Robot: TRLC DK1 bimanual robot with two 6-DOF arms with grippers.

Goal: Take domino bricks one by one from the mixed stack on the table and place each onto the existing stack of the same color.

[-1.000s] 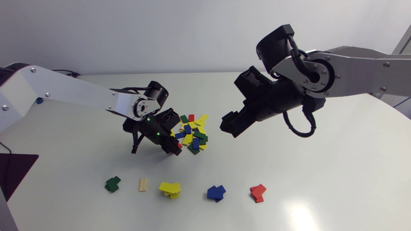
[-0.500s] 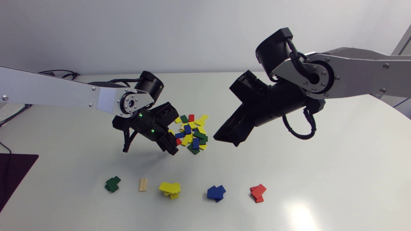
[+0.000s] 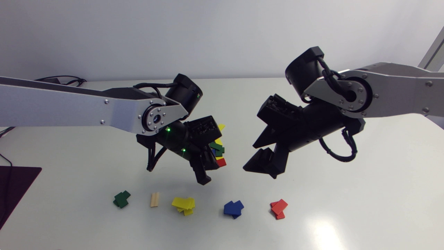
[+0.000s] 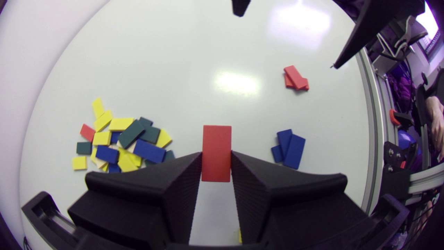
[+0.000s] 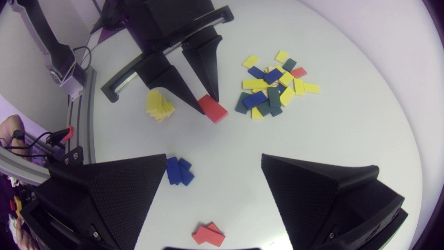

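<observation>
- The left gripper (image 4: 216, 154) hangs above the counter (image 3: 347, 166), just beside the mixed pile (image 4: 126, 142). Its fingers are drawn narrow and pinch a red brick (image 5: 213, 108) by its two long edges.
- The red brick juts out ahead of the fingertips, lifted clear of the counter. It touches none of the other bricks.
- The right gripper (image 5: 213, 159) hovers over the counter on the far side of the mixed pile from the left arm. Its fingers are spread wide with nothing between them.
- The two grippers point roughly toward each other and stay apart.
- The mixed pile lies near the middle of the counter. It is a loose heap of yellow, blue, green and red bricks, several overlapping, and the left arm hides much of it in the head view.
- A row of sorted bricks runs along the near side of the counter: a green stack (image 3: 121, 199), a single wood-coloured brick (image 3: 154, 199), a yellow stack (image 3: 184, 204), a blue stack (image 3: 233, 208) and a red stack (image 3: 278, 209), each apart from its neighbours.
- The red stack sits at the right end of that row, past the blue stack, well apart from the held brick.
</observation>
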